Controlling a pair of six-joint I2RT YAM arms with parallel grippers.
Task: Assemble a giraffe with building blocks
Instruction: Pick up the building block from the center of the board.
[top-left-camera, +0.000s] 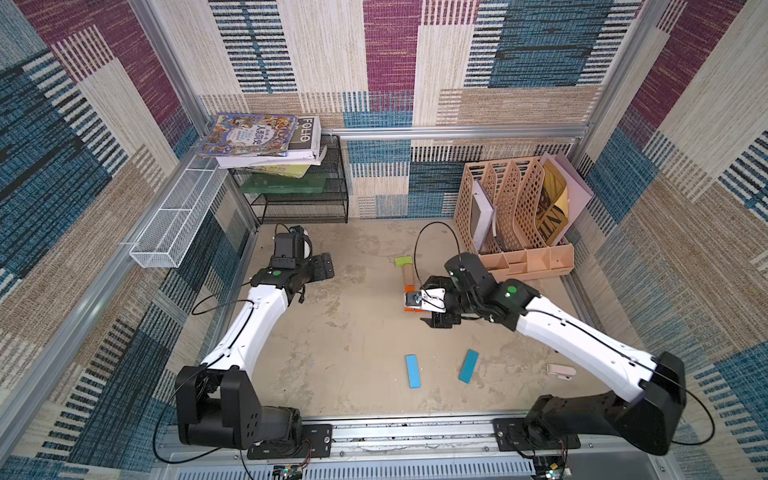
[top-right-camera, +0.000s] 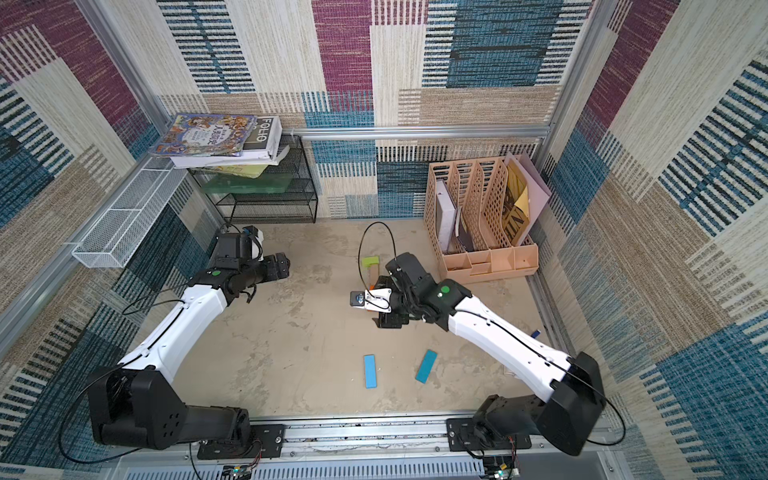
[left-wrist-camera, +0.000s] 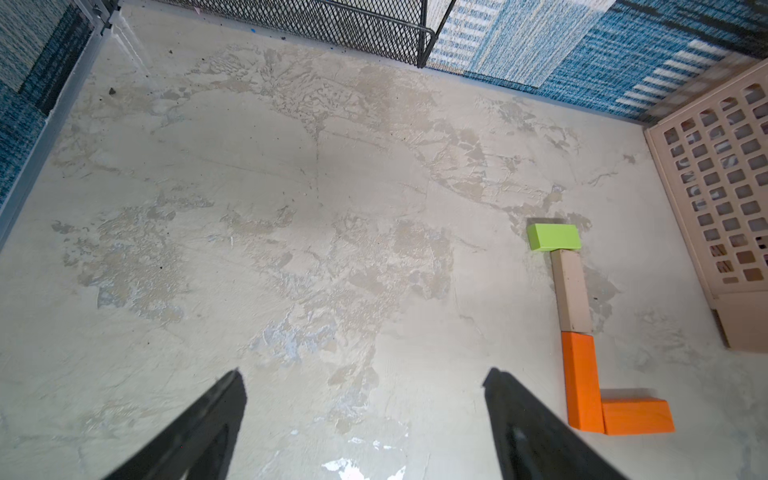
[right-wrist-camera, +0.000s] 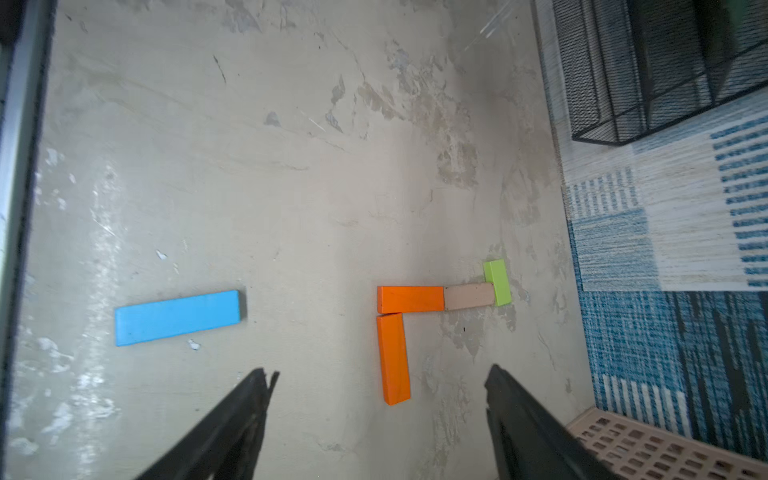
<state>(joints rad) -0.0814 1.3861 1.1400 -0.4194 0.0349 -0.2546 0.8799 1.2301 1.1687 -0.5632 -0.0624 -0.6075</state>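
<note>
At the back right of the tabletop (top-left-camera: 353, 332) a peach file rack (top-left-camera: 557, 259) is seen. A grey book (top-left-camera: 482, 212) is held in one slot, and a yellow-black magazine (top-left-camera: 552, 199) and a pale folder (top-left-camera: 577, 187) in the last. At the back left a stack of books (top-left-camera: 257, 137) is carried on top of a black mesh shelf (top-left-camera: 299, 208), and green sheets (top-left-camera: 286, 185) are kept inside it. A white mesh basket (top-left-camera: 174, 224) is fixed to the left wall. The giraffe (left-wrist-camera: 575, 291) is laid flat near the rack: a green block (right-wrist-camera: 497, 282) is set crosswise at one end and touched by a tan bar (right-wrist-camera: 469, 296). An orange bar (right-wrist-camera: 410, 299) is placed in line with that, and a second orange bar (right-wrist-camera: 393, 357) at a right angle against its far end. The right gripper (right-wrist-camera: 378, 372) is spread wide high over that second orange bar, whose end is seen between the fingers and touched by neither. A blue bar (top-left-camera: 412, 371) and a second blue bar (top-left-camera: 468, 365) are lying apart from the figure, nearer the arm bases. The left gripper (left-wrist-camera: 365, 372) is likewise spread, over bare tabletop, well apart from the giraffe.
</note>
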